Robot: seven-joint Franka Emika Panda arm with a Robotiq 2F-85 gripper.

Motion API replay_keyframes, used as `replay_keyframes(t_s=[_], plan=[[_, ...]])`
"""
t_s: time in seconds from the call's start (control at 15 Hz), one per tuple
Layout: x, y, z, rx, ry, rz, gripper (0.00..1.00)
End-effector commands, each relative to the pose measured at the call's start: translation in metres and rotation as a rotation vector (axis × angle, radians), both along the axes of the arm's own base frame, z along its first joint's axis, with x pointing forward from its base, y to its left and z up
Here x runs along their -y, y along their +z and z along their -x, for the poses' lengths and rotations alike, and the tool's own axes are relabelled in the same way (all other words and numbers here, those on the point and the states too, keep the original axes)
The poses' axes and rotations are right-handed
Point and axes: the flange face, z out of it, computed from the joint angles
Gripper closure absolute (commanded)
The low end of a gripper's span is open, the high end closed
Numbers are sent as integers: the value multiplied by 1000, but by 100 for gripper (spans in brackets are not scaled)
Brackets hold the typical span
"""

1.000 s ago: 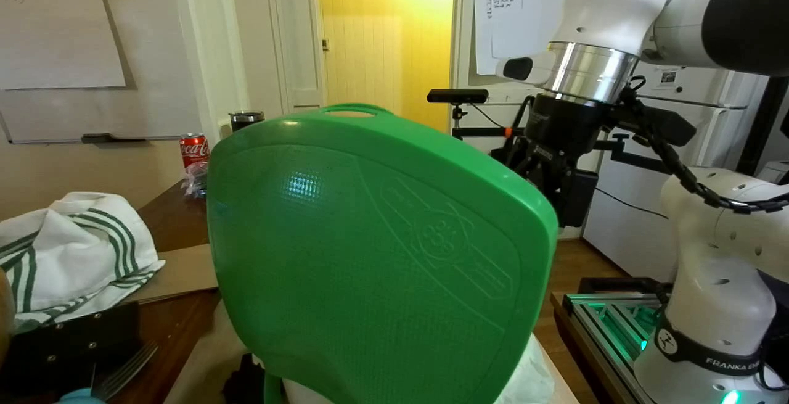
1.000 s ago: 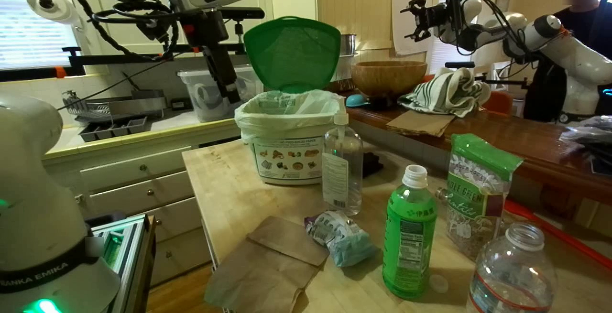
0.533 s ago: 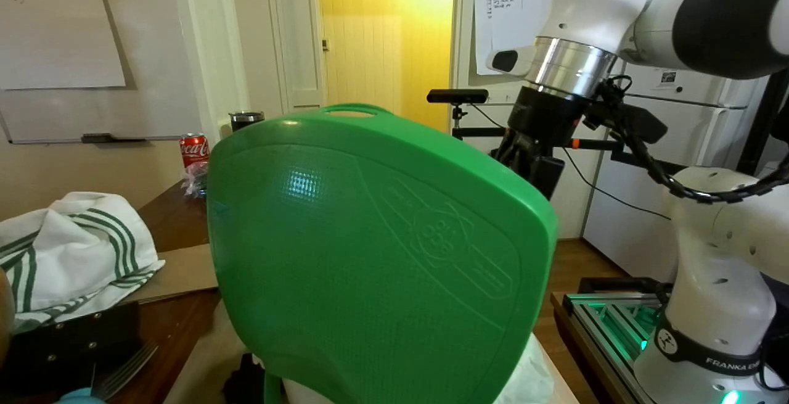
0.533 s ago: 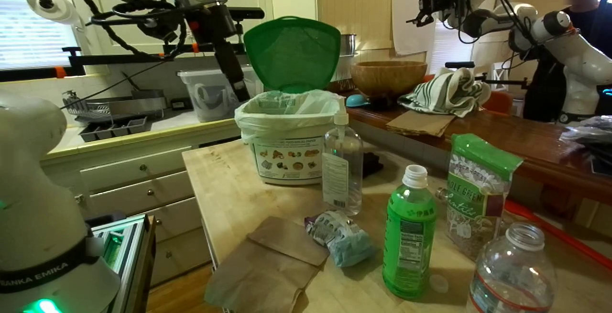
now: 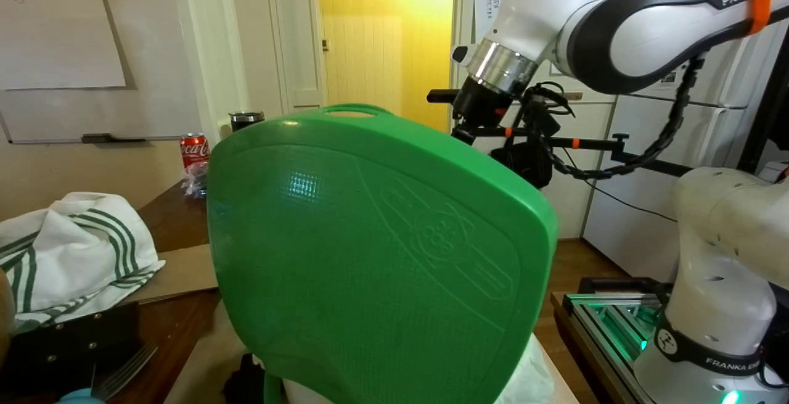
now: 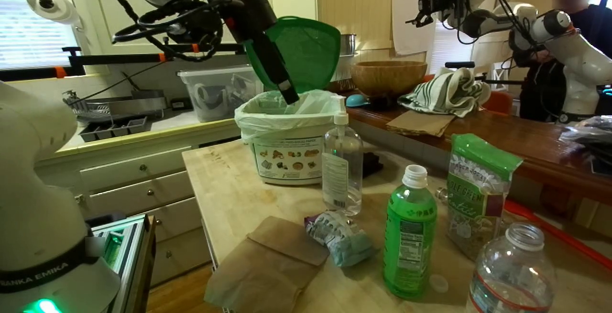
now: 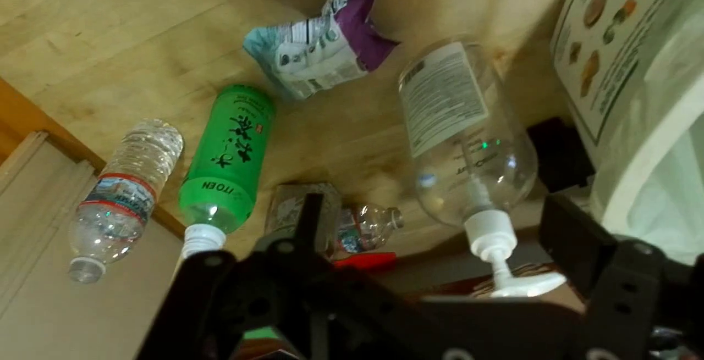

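The black two-fingered gripper (image 7: 436, 214) is spread wide, holding nothing. Apart from its tips and seen past them in the wrist view, a clear plastic pump bottle (image 7: 470, 140) is stood upright on the pale wooden table (image 6: 234, 184). Near the bottle is set a white, bag-lined bin (image 6: 289, 160), by whose raised green plastic lid (image 5: 382, 237) the gripper's tips are hidden in an exterior view. A green-labelled plastic bottle (image 6: 409, 241) and crumpled purple-and-teal wrapper (image 7: 324, 46) are set farther off.

Kitchen with drawers (image 6: 136, 196) and refrigerator (image 5: 635, 247)
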Motion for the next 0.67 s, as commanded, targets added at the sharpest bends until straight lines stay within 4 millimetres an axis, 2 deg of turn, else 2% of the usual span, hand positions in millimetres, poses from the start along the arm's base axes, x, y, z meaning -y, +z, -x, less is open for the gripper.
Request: replay_keyframes(t_s=[0.0,0.2,0.6], plan=[[28,-4,-34,1,-77,17,0],[46,-10,-57,-18,-122,17,0],[70,-29,-103,-62,-177,-6,0]])
